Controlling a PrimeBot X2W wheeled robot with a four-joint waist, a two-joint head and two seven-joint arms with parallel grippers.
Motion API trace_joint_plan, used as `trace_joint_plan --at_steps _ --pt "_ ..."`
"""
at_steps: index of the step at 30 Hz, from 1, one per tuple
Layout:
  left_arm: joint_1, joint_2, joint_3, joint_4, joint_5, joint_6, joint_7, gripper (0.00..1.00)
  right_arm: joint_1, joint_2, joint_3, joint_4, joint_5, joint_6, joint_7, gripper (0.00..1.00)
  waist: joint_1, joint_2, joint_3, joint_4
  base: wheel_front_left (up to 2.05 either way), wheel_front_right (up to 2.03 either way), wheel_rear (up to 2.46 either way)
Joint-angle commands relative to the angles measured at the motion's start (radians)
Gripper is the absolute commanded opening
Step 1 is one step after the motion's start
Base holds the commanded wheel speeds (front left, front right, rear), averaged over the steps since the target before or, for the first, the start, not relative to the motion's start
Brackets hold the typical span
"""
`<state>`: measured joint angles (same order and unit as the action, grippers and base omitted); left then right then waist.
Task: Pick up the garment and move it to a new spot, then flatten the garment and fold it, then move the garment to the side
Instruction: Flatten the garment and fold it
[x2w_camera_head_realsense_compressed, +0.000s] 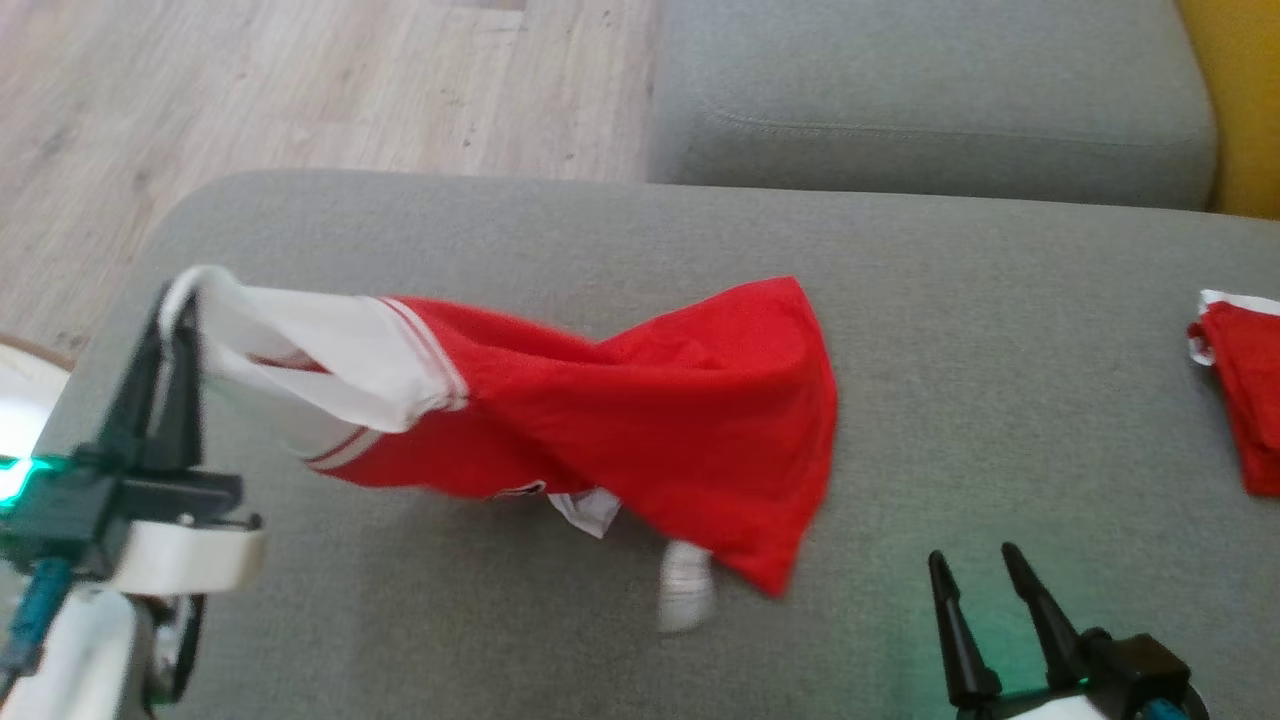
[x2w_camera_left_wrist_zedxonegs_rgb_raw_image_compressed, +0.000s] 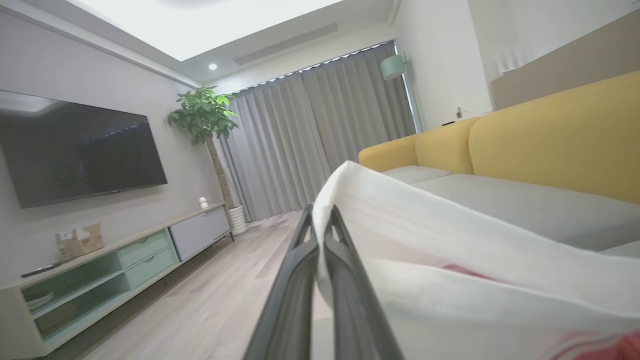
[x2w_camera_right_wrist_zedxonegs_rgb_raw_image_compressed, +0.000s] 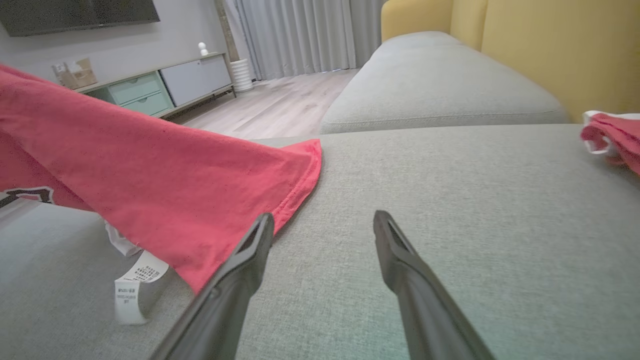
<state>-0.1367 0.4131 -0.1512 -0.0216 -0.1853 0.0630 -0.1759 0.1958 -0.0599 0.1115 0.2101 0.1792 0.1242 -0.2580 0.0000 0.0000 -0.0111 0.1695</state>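
Note:
The garment is a red shirt with white, red-striped sleeves, stretched across the grey sofa cushion. My left gripper is shut on the white sleeve end at the left and holds it lifted, so the cloth hangs in a band toward the right, its hem resting on the cushion. In the left wrist view the closed fingers pinch white fabric. My right gripper stands open at the lower right, apart from the shirt's hem. In the right wrist view its fingertips sit beside the red hem, with a white tag dangling.
A second red and white cloth lies at the cushion's right edge. Another grey cushion lies behind, with a yellow backrest at the far right. Wooden floor is beyond the cushion's left edge.

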Motion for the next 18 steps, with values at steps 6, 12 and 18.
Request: trace_joint_plan --at_steps 6,12,18 --pt "-0.051 0.058 0.076 -0.051 -0.012 0.018 0.012 0.00 -0.059 -0.055 0.109 0.019 0.048 0.007 -0.004 1.00 0.0000 0.0000 0.024 0.034 0.00 0.00 0.00" --pt "-0.075 0.051 0.053 -0.049 -0.004 0.020 0.015 0.00 -0.124 -0.131 0.306 0.071 0.096 0.007 -0.004 1.00 0.0000 0.0000 0.050 0.059 0.00 0.00 0.00" --pt "-0.129 0.032 0.017 -0.026 0.006 0.016 0.004 0.00 -0.235 -0.190 0.516 0.119 0.083 0.007 -0.004 1.00 0.0000 0.0000 0.080 0.090 0.00 0.00 0.00"
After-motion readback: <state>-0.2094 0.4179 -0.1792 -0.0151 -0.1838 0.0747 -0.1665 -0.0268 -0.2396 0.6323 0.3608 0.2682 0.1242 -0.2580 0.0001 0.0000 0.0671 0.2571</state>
